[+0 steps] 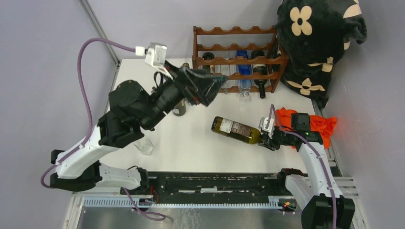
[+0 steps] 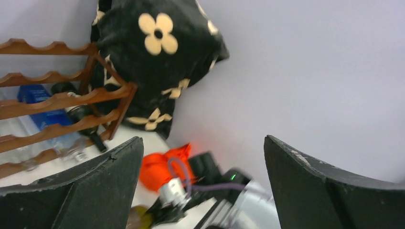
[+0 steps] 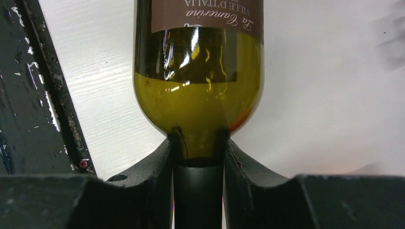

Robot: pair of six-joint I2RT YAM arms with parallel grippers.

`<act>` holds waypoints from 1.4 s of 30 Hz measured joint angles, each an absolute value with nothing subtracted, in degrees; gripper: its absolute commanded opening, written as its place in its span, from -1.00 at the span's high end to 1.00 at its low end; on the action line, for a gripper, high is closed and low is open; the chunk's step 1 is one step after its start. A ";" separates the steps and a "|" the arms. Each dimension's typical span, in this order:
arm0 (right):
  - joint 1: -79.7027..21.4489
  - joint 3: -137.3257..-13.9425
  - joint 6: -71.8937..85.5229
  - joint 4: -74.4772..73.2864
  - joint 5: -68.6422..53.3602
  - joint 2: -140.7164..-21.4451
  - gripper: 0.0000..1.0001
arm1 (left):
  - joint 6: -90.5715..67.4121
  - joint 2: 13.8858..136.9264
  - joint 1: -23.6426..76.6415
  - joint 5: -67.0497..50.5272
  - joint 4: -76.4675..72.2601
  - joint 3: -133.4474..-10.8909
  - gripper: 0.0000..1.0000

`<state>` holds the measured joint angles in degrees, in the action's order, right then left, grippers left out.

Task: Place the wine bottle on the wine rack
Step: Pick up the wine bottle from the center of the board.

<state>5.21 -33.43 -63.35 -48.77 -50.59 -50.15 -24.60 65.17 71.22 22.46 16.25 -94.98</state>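
The wine bottle (image 1: 235,129) is seen held tilted over the tabletop (image 1: 191,152), right of centre and about midway between the near and far edges, with its base pointed left and its neck pointed toward the right edge. The neck is clamped between the right fingers (image 3: 153,174), which are closed on it just beyond the shoulder. The left fingers (image 2: 95,191) are spread wide and are held raised above the tabletop, just in front of the wine rack (image 1: 237,59). The rack is set at the far edge, with several bottles lodged in its lower tiers. An orange cloth (image 1: 320,125) is bunched at the right edge.
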 measured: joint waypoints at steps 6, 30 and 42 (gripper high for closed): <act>5.80 -33.15 -61.56 -47.99 -50.57 -49.41 1.00 | -36.49 76.64 71.37 28.91 23.46 -113.75 -1.00; 11.57 -34.39 -55.90 -45.10 -50.52 -50.33 1.00 | -4.08 74.56 71.57 29.50 9.89 -103.13 -1.00; 14.85 -39.57 -41.54 -37.69 -45.28 -48.29 1.00 | 11.14 73.21 69.12 28.42 4.29 -99.59 -1.00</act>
